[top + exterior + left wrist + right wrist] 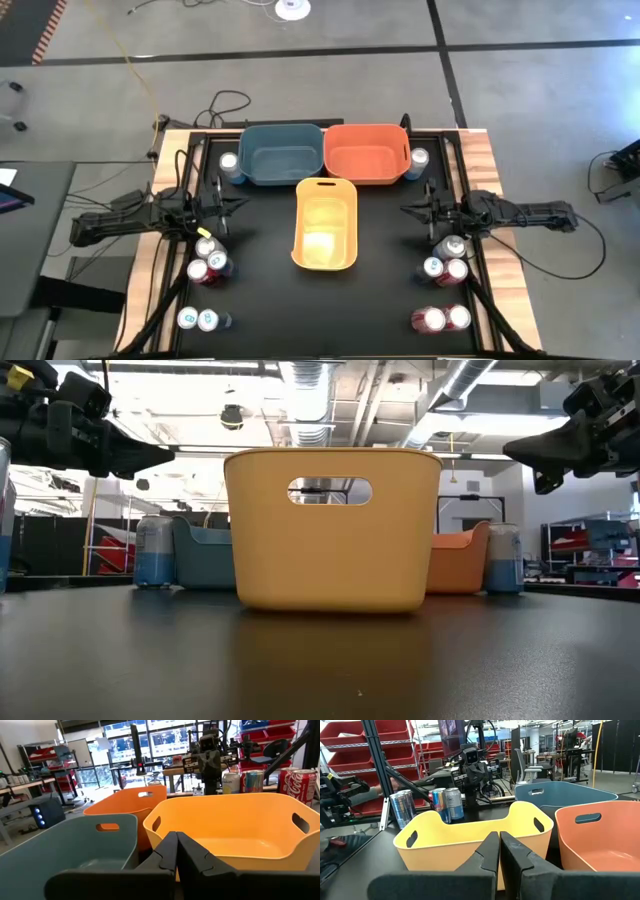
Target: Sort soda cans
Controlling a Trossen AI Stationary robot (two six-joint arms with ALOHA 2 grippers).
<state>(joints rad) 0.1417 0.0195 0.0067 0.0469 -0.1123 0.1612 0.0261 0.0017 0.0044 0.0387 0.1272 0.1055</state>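
High view: yellow bin sits mid-table as landmark; blue bin and orange bin just behind it, likely one bin per can colour. Soda cans in clusters left and right of yellow bin, none binned yet. Left gripper and right gripper hover level either side, aimed at bin, fingers pressed together, empty.

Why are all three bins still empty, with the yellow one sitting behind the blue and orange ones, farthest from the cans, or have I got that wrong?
One detail is off. The high view shows the yellow bin in front of the blue bin and orange bin, mid-table between the can groups, not behind them. All three bins do look empty.
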